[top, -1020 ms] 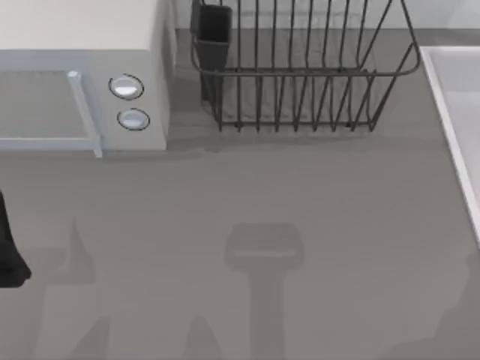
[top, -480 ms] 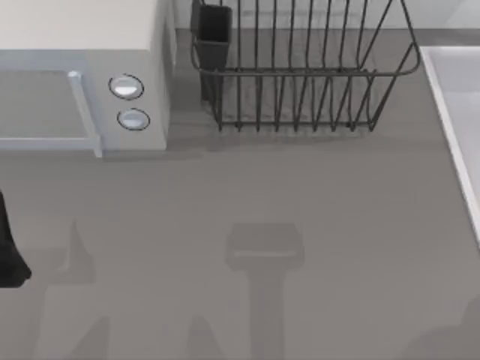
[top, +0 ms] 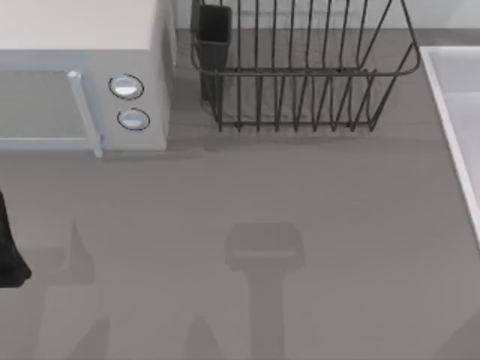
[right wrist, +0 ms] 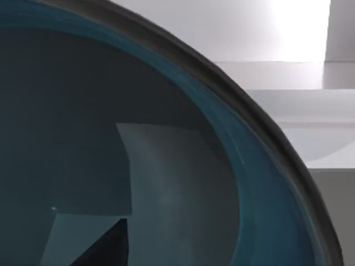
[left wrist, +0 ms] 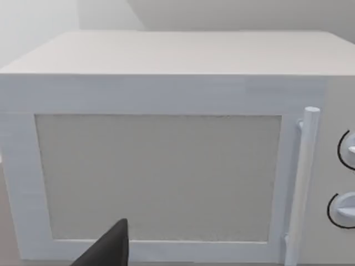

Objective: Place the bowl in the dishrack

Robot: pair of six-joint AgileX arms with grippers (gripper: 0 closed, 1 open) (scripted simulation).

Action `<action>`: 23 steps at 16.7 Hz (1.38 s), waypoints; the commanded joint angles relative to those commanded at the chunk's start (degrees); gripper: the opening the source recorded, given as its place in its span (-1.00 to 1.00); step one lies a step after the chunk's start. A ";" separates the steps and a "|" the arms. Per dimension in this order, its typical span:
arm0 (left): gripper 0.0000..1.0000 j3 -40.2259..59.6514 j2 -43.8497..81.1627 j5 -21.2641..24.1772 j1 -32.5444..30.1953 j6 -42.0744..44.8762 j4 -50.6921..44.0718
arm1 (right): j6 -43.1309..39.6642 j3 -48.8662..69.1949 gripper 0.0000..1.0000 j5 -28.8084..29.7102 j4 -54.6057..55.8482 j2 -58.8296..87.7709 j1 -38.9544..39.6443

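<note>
Top view: dishrack [top: 300, 71] standing at the worktop's [top: 300, 195] far edge beside the microwave [top: 82, 75]; left arm parking at the left edge.

Left wrist: facing the microwave door, idle.

Right wrist: bowl [right wrist: 166, 166] looming close against the camera, probably being carried; gripper state — cannot tell.

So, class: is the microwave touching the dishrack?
Apart. In the top view a strip of grey table runs between the microwave and the dishrack's cutlery cup.
</note>
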 joint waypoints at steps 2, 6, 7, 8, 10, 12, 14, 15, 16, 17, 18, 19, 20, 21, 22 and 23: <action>1.00 0.00 0.00 0.00 0.00 0.00 0.00 | 0.00 0.00 1.00 0.00 0.00 0.00 0.00; 1.00 0.00 0.00 0.00 0.00 0.00 0.00 | 0.00 0.00 0.55 0.00 0.00 0.00 0.00; 1.00 0.00 0.00 0.00 0.00 0.00 0.00 | 0.00 0.00 0.40 0.00 0.00 0.00 0.00; 1.00 0.00 0.00 0.00 0.00 0.00 0.00 | 0.00 0.00 0.25 0.00 0.00 0.00 0.00; 1.00 0.00 0.00 0.00 0.00 0.00 0.00 | 0.00 0.00 -0.06 0.00 0.00 0.00 0.00; 1.00 0.00 0.00 0.00 0.00 0.00 0.00 | 0.00 0.00 -0.36 0.00 0.00 0.00 0.00; 1.00 0.00 0.00 0.00 0.00 0.00 0.00 | 0.00 0.00 -0.66 0.00 0.00 0.00 0.00; 1.00 0.00 0.00 0.00 0.00 0.00 0.00 | 0.00 0.00 -0.81 0.00 0.00 0.00 0.00; 1.00 0.00 0.00 0.00 0.00 0.00 0.00 | 0.00 0.00 -0.96 0.00 0.00 0.00 0.00; 1.00 0.00 0.00 0.00 0.00 0.00 0.00 | 0.00 0.00 -1.00 0.00 0.00 0.00 0.00; 1.00 0.00 0.00 0.00 0.00 0.00 0.00 | 0.00 0.00 -1.00 0.00 0.00 0.00 0.00; 1.00 0.00 0.00 0.00 0.00 0.00 0.00 | 0.00 0.00 -1.00 0.00 0.00 0.00 0.00; 1.00 0.00 0.00 0.00 0.00 0.00 0.00 | 0.00 0.00 -1.00 0.00 0.00 0.00 0.00; 1.00 0.00 0.00 0.00 0.00 0.00 0.00 | 0.00 0.00 -1.00 0.00 0.00 0.00 0.00; 1.00 0.00 0.00 0.00 0.00 0.00 0.00 | 0.00 0.00 -1.00 0.00 0.00 0.00 0.00; 1.00 0.00 0.00 0.00 0.00 0.00 0.00 | 0.00 0.00 -1.00 0.00 0.00 0.00 0.00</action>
